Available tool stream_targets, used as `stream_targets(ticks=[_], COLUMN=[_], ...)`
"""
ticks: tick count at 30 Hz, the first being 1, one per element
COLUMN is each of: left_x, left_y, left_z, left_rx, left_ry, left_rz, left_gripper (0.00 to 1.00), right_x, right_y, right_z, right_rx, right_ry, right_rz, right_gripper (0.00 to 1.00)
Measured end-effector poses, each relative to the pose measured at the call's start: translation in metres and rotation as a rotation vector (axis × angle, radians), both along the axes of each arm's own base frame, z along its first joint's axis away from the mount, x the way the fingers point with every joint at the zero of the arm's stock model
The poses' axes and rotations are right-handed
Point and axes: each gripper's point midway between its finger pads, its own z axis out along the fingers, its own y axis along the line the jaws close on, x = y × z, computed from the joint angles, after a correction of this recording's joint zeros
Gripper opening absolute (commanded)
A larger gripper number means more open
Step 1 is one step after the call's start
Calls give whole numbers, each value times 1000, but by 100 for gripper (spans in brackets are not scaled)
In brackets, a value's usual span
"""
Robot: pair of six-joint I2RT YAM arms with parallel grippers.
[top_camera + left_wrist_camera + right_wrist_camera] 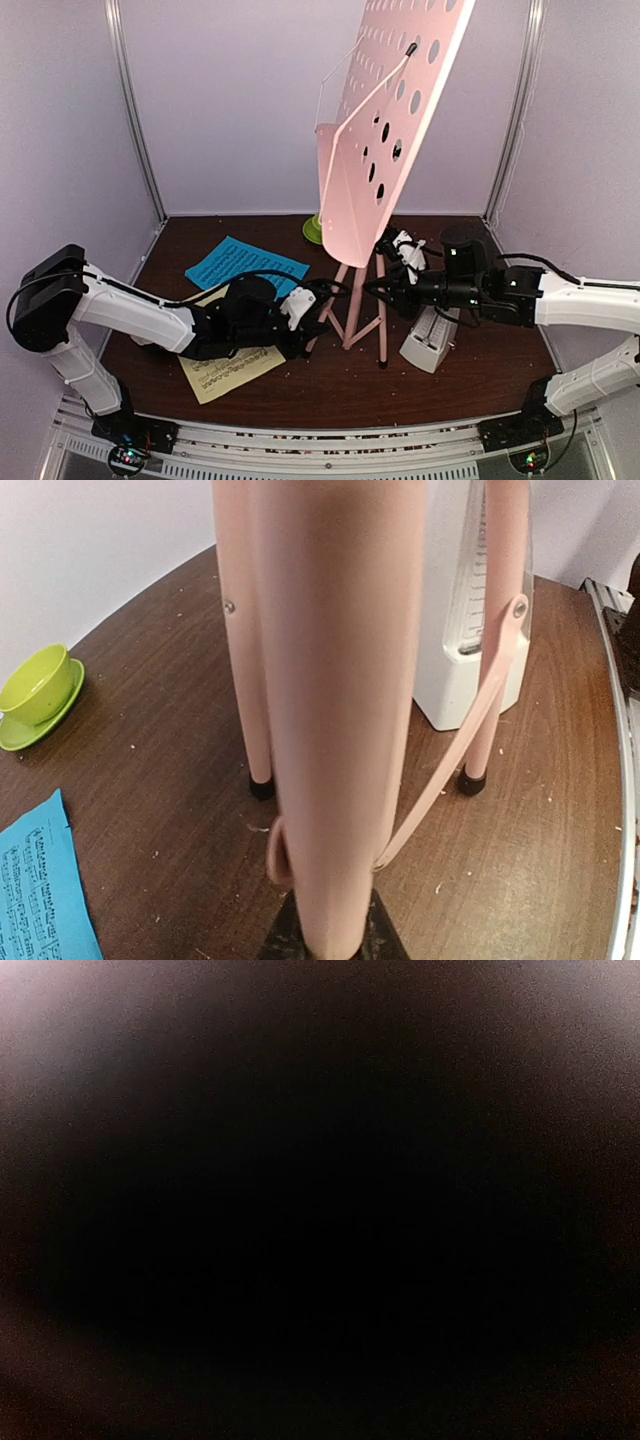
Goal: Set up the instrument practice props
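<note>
A: Where is the music stand [395, 110] standing?
B: It is standing upright on its three legs in the middle of the brown table [480, 395], with its holed desk tilting back above both arms.
A: What is the left gripper [322, 303] doing?
B: It is reaching in low from the left and clamping one of the stand's pink tubes. In the left wrist view the dark fingers [283, 942] are pressing against that tube from both sides, nearly closed, with only the tube between them.
A: And the right gripper [376, 288]?
B: It is sitting right at the stand's right front leg. From above I cannot tell whether its jaws are closing on the leg or only lying beside it, and the right wrist view is showing nothing but darkness.
A: Where are the other props lying?
B: The white metronome [430, 340] is standing just right of the stand's feet, under the right arm. The blue page [245, 263] is lying flat to the left of the stand, and the yellow page [225, 375] is lying nearer the front edge, partly under the left arm. A green bowl [312, 230] is sitting behind the stand by the back wall.
</note>
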Motion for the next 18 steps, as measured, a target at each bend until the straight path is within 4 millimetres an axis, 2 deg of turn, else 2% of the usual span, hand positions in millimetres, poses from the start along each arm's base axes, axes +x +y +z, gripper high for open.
stream_targets(ticks=[12, 18], left_x=[-25, -29], left_y=[25, 27], left_z=[8, 7], left_rx=[-70, -95], left_ry=[-46, -56], left_rz=[-48, -60], left_gripper=[0, 0], right_x=[-25, -29], right_y=[-11, -12], right_z=[-6, -7], right_rx=[-33, -51], right_ry=[43, 52], right_rz=[56, 67], right_gripper=[0, 0])
